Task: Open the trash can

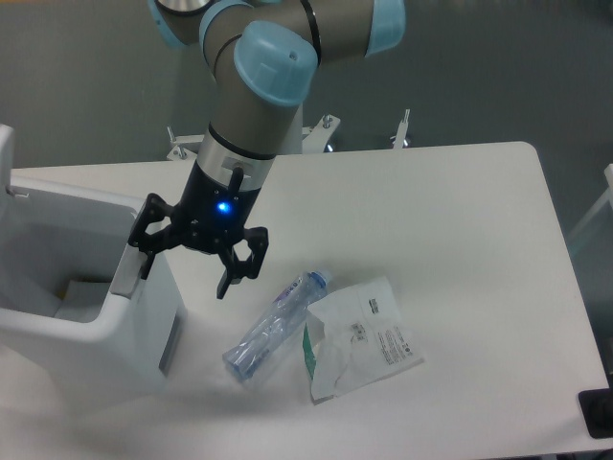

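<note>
The white trash can (144, 316) stands at the table's left edge with its lid (6, 153) swung up at the far left, so the inside is exposed. A grey tab (124, 273) sits on its right rim. My gripper (184, 274) hangs open just right of that rim. One black finger (146, 257) is at the grey tab; whether it touches I cannot tell. The other finger (230, 273) is over the table, and nothing is held.
A clear plastic bottle (273, 326) lies on the table right of the bin. Beside it lies a white plastic bag with printed labels (362, 337). Something pale lies inside the bin (77, 292). Metal clamps (326, 123) stand at the table's back edge.
</note>
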Motion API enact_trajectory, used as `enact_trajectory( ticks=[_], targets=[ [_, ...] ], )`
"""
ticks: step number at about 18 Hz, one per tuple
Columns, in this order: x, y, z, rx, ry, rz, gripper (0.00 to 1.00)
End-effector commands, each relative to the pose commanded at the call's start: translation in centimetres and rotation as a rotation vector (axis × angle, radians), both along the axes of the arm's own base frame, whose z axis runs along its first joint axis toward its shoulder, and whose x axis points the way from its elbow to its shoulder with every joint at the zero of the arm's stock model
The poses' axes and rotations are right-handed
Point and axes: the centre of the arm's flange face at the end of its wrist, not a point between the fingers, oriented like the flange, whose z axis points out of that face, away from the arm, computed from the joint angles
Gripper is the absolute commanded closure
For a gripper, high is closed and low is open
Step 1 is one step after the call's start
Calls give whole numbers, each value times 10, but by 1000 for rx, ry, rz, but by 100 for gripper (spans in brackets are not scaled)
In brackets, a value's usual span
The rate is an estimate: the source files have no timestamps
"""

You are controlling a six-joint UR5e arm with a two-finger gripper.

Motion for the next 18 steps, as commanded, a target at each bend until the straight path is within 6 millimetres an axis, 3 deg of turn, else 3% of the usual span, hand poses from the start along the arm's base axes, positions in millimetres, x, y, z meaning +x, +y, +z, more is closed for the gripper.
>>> enact_trajectory(
  ticks=[4,6,12,18],
  targets=[
    [-4,-1,9,13,13,4,0],
    [-18,-7,10,16,21,21,0],
    [-83,-42,11,29,69,90,0],
    [-161,-98,-11,-48,204,100,0]
  ],
)
